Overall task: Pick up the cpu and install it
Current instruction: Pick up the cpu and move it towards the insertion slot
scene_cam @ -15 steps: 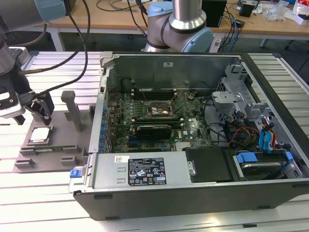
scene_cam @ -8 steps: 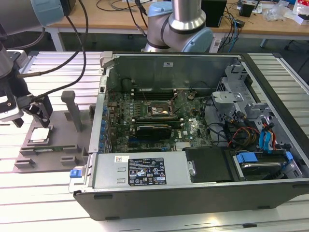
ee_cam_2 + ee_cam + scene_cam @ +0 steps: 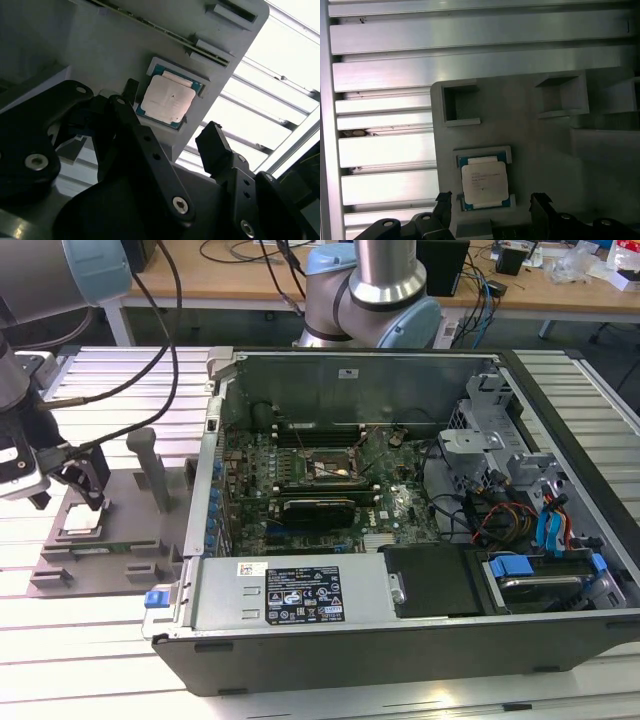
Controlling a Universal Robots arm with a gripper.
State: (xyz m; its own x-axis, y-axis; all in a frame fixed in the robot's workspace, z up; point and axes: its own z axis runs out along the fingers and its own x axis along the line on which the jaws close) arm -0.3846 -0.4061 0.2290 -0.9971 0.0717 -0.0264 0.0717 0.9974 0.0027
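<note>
Silver-grey metal tops the cpu (image 3: 485, 182), which lies flat in a shallow square pocket of the grey plastic tray (image 3: 545, 150), a rim of green board showing round the lid in both wrist views. The jaws stand wide, opened broader than the chip. One black fingertip (image 3: 445, 201) is just beside one edge of the pocket and the other is beyond the opposite edge. The chip sits between them, and neither touches it.

Around the pocket the tray carries raised blocks with hollow recesses. In the second wrist view the cpu (image 3: 167, 102) has a thin card (image 3: 160, 30) standing on edge in a slot of the tray (image 3: 100, 45) nearby.

In the exterior view the cpu (image 3: 82, 524) shows as a pale square on the tray (image 3: 120, 565), right under the jaws. An upright grey post (image 3: 152, 468) rises from the tray at about two o'clock from the chip, between it and the open computer case (image 3: 400, 615).

The case lies at three o'clock from the tray, on the ribbed aluminium tabletop (image 3: 90, 650), and its raised metal side wall (image 3: 205, 500) stands between the tray and the motherboard (image 3: 400, 505). On the board are the socket (image 3: 325, 468) and, at six o'clock from it, a long black card (image 3: 320, 508). Blue cables (image 3: 553, 530) and drive bays fill the case at four o'clock from the socket. The arm's base (image 3: 375, 290) stands at twelve o'clock behind the case.
</note>
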